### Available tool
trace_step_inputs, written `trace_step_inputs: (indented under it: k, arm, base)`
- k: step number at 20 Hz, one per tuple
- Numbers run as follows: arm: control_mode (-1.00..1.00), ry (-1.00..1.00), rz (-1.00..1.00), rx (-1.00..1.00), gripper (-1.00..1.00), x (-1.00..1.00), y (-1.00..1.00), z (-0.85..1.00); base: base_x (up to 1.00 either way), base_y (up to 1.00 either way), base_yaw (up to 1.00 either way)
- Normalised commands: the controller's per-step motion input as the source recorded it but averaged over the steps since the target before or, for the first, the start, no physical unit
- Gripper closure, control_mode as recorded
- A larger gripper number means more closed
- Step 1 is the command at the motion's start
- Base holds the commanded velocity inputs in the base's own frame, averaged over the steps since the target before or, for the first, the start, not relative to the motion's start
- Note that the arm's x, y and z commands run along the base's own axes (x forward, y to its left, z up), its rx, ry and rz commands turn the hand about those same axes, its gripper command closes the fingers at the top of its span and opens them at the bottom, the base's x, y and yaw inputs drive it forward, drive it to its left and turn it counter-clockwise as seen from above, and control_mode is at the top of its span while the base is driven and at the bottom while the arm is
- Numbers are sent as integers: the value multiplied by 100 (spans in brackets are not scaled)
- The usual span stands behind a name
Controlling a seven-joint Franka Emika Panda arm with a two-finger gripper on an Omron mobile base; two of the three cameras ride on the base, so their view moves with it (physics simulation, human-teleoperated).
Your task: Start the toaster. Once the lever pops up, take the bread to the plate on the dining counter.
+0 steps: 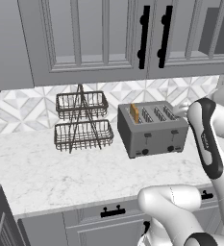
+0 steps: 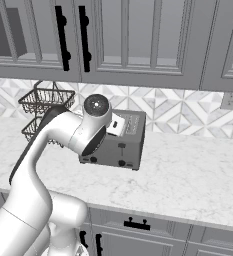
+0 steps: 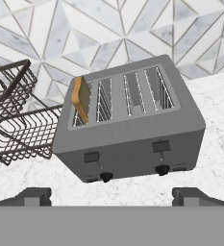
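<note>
The grey four-slot toaster (image 1: 152,132) (image 2: 122,148) (image 3: 132,139) stands on the marble kitchen counter against the tiled wall. The bread (image 1: 134,112) (image 3: 81,99), a golden-tan slice, sticks up from its leftmost slot. Two dark levers (image 3: 91,156) and two knobs (image 3: 106,177) sit on the toaster's front face. My gripper (image 3: 114,194) hovers in front of and a little above the toaster, open, with nothing between its fingertips (image 3: 34,196). The plate and the dining counter are out of view.
A two-tier wire basket rack (image 1: 82,120) (image 2: 43,107) (image 3: 17,120) stands just left of the toaster. Grey upper cabinets (image 1: 108,38) hang overhead. My arm's wrist (image 2: 95,112) partly hides the toaster in the right base view. Bare counter (image 2: 188,170) stretches to the toaster's right.
</note>
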Motion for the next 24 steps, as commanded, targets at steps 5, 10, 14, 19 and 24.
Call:
trace_step_inputs:
  k: [5, 10, 14, 19, 24]
  arm:
    - [-100, 0, 0, 0, -100, 0, 0, 0]
    - [-100, 0, 0, 0, -100, 0, 0, 0]
    - [-100, 0, 0, 0, -100, 0, 0, 0]
    - [-100, 0, 0, 0, -100, 0, 0, 0]
    - [-100, 0, 0, 0, -100, 0, 0, 0]
  base:
    - [0, 0, 0]
    - [0, 0, 0]
    - [0, 0, 0]
    - [0, 0, 0]
    - [0, 0, 0]
